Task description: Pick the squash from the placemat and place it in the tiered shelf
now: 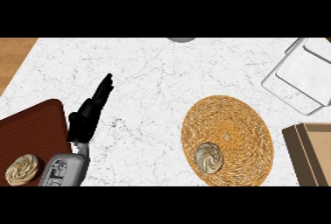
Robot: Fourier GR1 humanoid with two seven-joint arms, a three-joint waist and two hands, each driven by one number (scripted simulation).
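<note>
low at the left edge, a grey forearm (63, 169) came up into view, ending in the black left hand (89, 114), whose fingers (103, 89) stretched straight out and close together over the white marble worktop (149, 74), holding nothing. just beside the forearm, on a dark red-brown mat (32, 127) at the lower left, lay a pale swirled round thing (24, 169). the squash (210, 156), pale and ribbed, sat on the lower left part of the round woven placemat (236, 127), right of centre and well apart from the hand. at the upper right the tiered shelf (304, 78) showed as light grey trays with thin rims, tilted across the corner. below it, at the right edge, stood a brown wooden box (310, 153), near the placemat but not touching it. a small grey shape (181, 39) was cut off at the top edge. bare wood (13, 57) showed past the worktop at the upper left. the right hand did not show.
</note>
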